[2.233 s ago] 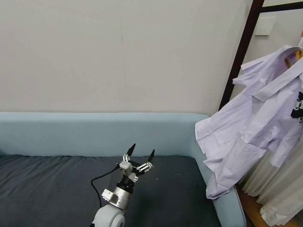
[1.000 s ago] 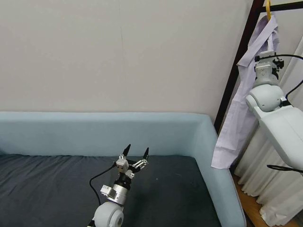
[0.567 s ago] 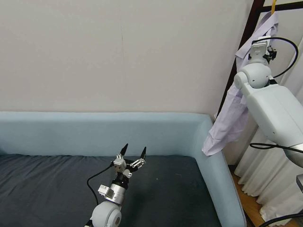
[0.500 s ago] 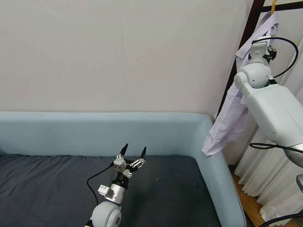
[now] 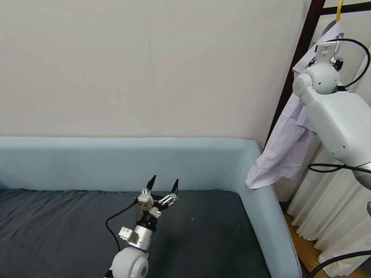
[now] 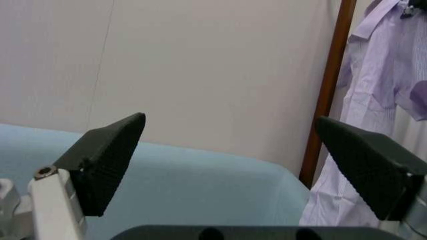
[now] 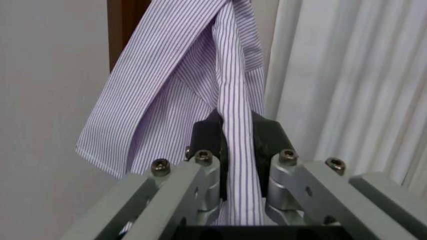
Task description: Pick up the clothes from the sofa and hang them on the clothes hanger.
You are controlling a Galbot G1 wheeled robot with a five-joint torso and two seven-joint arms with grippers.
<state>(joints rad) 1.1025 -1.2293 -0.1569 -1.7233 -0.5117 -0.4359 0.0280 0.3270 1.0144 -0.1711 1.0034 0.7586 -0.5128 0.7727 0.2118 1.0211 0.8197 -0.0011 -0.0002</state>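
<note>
Sofa: 1, light blue fabric sofa (image 5: 116, 163) with a dark grey seat cushion (image 5: 58, 231), spans 9 to 5 o'clock in the head view; cut off at the left and bottom edges.
Curtain: 1, white pleated curtain (image 5: 333, 229) at 4 o'clock, partly behind the right arm.
Rack: 1, dark brown wooden clothes rack (image 5: 295, 69) at 2 o'clock, leaning post plus crossbar; crossbar cut off by the frame edge.
Task item: 1, lilac pinstriped cotton shirt (image 5: 287, 145), hangs off the rack at 2–3 o'clock, hem just beside the sofa's end; right half hidden by the arm.
Hanger: 1, yellow hook (image 5: 339, 8) over the crossbar at 1 o'clock; hanger body hidden under the collar.
Grippers: 2.
Right gripper (image 7: 237, 136): up at 2 o'clock by the collar, black pads clamped on a fold of the shirt.
Left gripper (image 5: 165, 179): low at 6 o'clock above the cushion, pointing up, jaws spread wide, nothing between them.
</note>
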